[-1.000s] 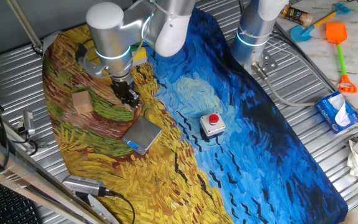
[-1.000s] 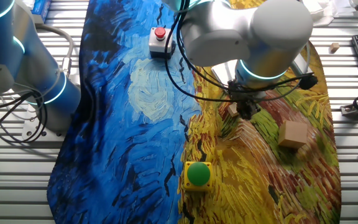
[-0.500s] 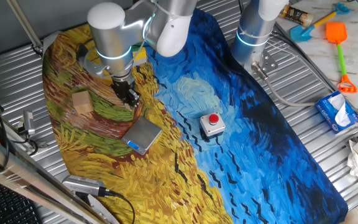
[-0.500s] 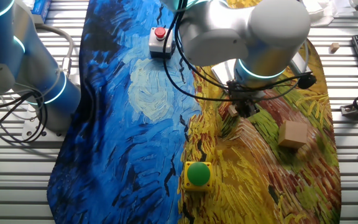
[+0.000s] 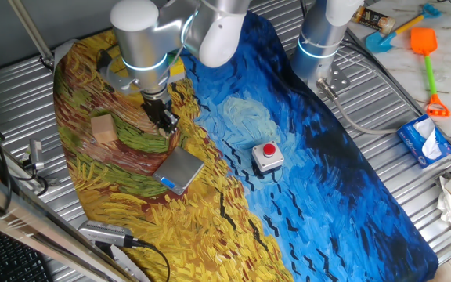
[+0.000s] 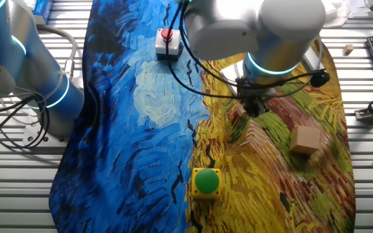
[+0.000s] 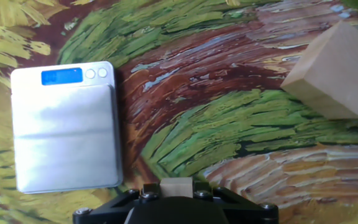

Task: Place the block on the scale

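Observation:
The small tan block (image 7: 176,185) sits between my gripper's (image 7: 176,190) two fingers at the bottom of the hand view, and the gripper is shut on it. The scale (image 7: 64,134), with a silver top and a blue display strip, lies on the painted cloth to the left of the gripper in that view. In one fixed view the gripper (image 5: 166,125) hangs just above the cloth, a short way beyond the scale (image 5: 179,169). In the other fixed view the gripper (image 6: 254,110) is under the arm's wrist and the scale is mostly hidden.
The larger tan wooden block (image 5: 104,128) (image 6: 306,140) (image 7: 334,71) lies on the cloth on the gripper's other side. A grey box with a red button (image 5: 267,156) (image 6: 166,42) and a yellow box with a green button (image 6: 206,182) stand further off. A second arm's base (image 5: 319,39) stands at the cloth's edge.
The arm and gripper have risen slightly with the small block. The scale and the larger block have not moved.

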`<state>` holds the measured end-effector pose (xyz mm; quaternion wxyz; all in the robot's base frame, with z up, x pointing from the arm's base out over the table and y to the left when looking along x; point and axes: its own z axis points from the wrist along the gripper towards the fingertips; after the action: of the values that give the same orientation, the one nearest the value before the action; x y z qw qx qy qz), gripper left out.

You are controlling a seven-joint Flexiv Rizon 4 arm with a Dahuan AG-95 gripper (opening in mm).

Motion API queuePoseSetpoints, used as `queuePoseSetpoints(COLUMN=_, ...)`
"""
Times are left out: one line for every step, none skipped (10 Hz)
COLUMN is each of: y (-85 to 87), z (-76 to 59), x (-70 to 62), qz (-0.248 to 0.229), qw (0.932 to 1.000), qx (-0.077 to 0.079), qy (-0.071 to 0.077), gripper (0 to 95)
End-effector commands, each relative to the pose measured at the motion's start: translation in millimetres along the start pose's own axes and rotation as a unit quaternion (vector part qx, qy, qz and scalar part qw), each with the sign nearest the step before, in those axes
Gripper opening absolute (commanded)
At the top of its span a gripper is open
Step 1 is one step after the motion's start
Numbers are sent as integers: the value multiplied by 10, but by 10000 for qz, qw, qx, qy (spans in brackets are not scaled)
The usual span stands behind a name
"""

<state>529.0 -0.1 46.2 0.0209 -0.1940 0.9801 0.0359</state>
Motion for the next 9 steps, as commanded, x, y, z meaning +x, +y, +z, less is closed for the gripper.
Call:
queuePoseSetpoints(y=23, z=-56, x=-121, qz=113, qw=9999, qx=7, qy=126, gripper=0)
queuePoseSetpoints(y=51, z=-59, x=-188, qz=170, qw=9998, qx=6, qy=130, gripper=0)
queuePoseSetpoints(y=78, z=-50, x=-234, qz=198, qw=9997, qx=8, qy=121, gripper=0)
queuePoseSetpoints(y=127, z=-35, x=-323, qz=259, qw=9996, qx=22, qy=147, gripper=0)
queuePoseSetpoints(y=153, z=-29, x=-371, qz=304, qw=9994, qx=24, qy=166, gripper=0)
queuePoseSetpoints(y=196, z=-33, x=-455, qz=365, qw=9992, qx=25, qy=181, gripper=0)
queuePoseSetpoints(y=216, z=-47, x=-499, qz=417, qw=9989, qx=26, qy=192, gripper=0)
queuePoseSetpoints(y=232, z=-66, x=-534, qz=449, qw=9988, qx=23, qy=201, gripper=0)
queuePoseSetpoints(y=255, z=-99, x=-586, qz=495, qw=9985, qx=25, qy=235, gripper=0)
